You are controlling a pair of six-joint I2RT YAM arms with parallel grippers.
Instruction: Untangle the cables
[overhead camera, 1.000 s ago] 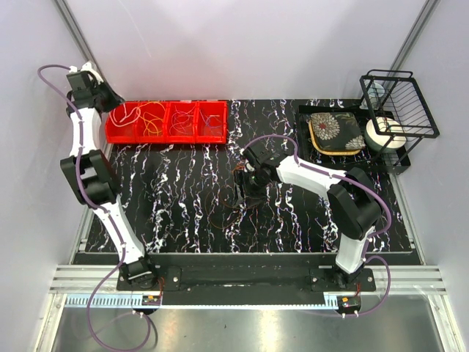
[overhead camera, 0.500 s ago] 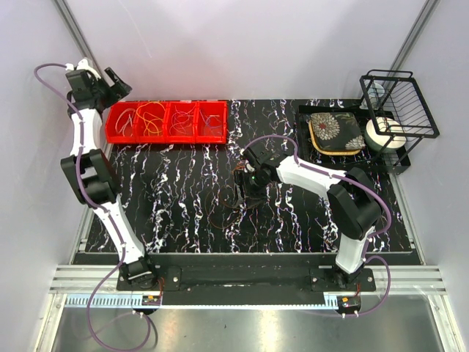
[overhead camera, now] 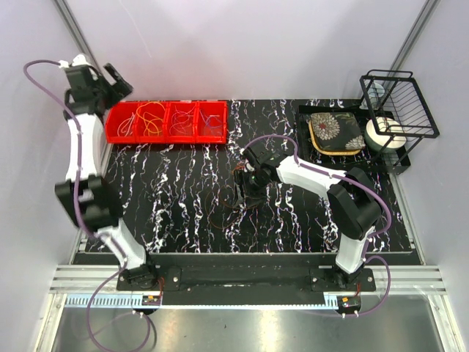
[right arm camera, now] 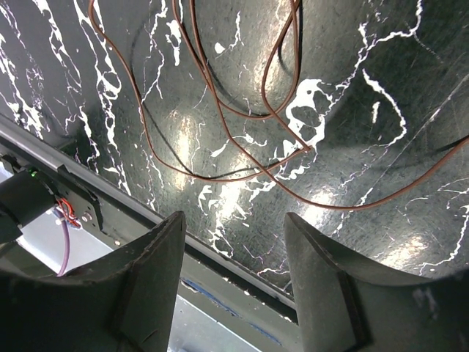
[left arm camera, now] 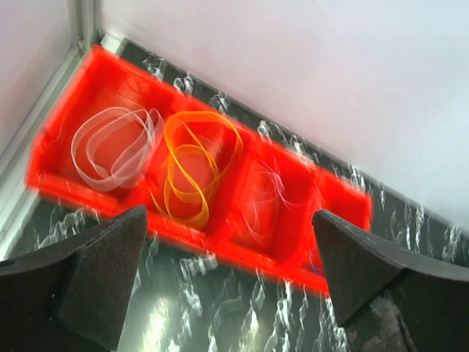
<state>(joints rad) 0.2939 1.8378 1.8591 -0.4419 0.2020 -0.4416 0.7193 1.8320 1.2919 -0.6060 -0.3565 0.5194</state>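
A red bin (overhead camera: 167, 121) at the table's back left holds coiled cables. A white loop (left arm camera: 113, 143) lies in its left compartment, a yellow-orange loop (left arm camera: 194, 165) beside it, and thin pale strands (left arm camera: 267, 198) in the third. My left gripper (overhead camera: 117, 82) hovers above the bin's left end, open and empty (left arm camera: 228, 215). Thin reddish-brown and dark cables (right arm camera: 242, 110) lie tangled on the black marbled table (overhead camera: 234, 209). My right gripper (overhead camera: 245, 192) hangs just over them, open, with nothing between its fingers (right arm camera: 234, 217).
At the back right, a black tray holds a floral pouch (overhead camera: 335, 132). A black wire basket (overhead camera: 399, 103) stands beside it, over a white roll (overhead camera: 385, 133). The table's metal front rail (right arm camera: 110, 198) runs just beyond my right fingertips.
My left gripper has opened and pulled up and back from the bin's left end. The right arm and the tangle on the table have not moved.
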